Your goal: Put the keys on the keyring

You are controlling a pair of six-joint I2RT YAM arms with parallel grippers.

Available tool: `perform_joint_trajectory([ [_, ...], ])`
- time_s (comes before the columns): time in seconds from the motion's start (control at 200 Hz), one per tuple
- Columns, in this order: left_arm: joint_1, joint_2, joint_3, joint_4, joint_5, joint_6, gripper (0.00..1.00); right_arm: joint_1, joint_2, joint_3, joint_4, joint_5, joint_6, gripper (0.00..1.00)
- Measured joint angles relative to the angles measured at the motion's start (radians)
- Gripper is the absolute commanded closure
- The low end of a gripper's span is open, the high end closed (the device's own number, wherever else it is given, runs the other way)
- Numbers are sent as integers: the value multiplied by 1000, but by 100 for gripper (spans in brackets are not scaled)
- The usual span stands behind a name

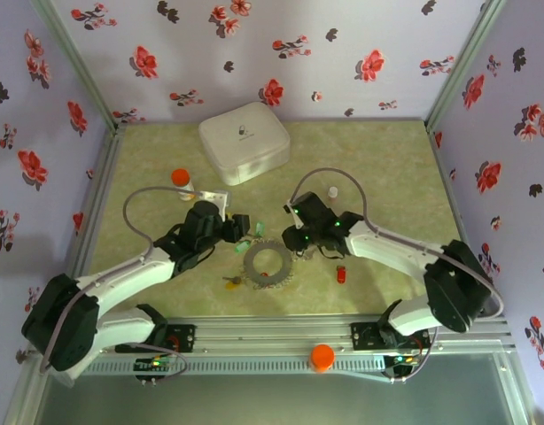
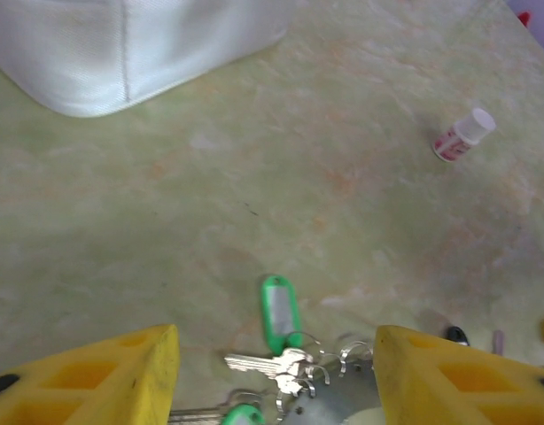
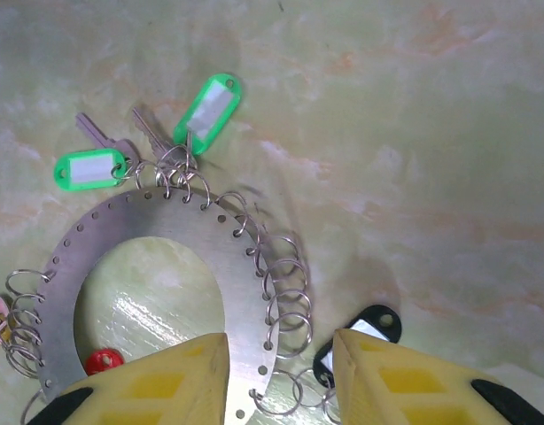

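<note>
While the left tool (image 2: 274,359) and right tool (image 3: 279,350) gape — both apart — green-tagged keys (image 3: 207,110) touch the keyring (image 3: 166,227).

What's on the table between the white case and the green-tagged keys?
Nothing; the left wrist view shows bare table from white case to green-tagged keys.

So the keyring (image 1: 266,263) sits mid-table toward the near edge. The case (image 1: 244,142) is well behind it, pill bottle (image 1: 182,181) back-left, small vial (image 1: 332,192) back-right, one small red item off to its right.
</note>
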Motion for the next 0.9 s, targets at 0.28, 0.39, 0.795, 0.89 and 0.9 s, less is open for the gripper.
perform_joint_trajectory([
  [0.28, -15, 2, -3, -14, -29, -87, 47, -11, 203, 189, -119, -42, 6, 69],
  [0.39, -15, -20, -25, -25, -63, -116, 47, -10, 271, 251, -139, -42, 9, 69],
  [0.795, -15, -71, -53, -65, -120, -130, 48, -10, 484, 418, -180, -82, -21, 75],
  [0.89, -15, -80, -64, -66, -123, -130, 48, -10, 499, 422, -196, -98, -33, 76],
  [0.9, -15, -80, -64, -66, -123, -130, 48, -10, 500, 422, -197, -100, -35, 76],
])
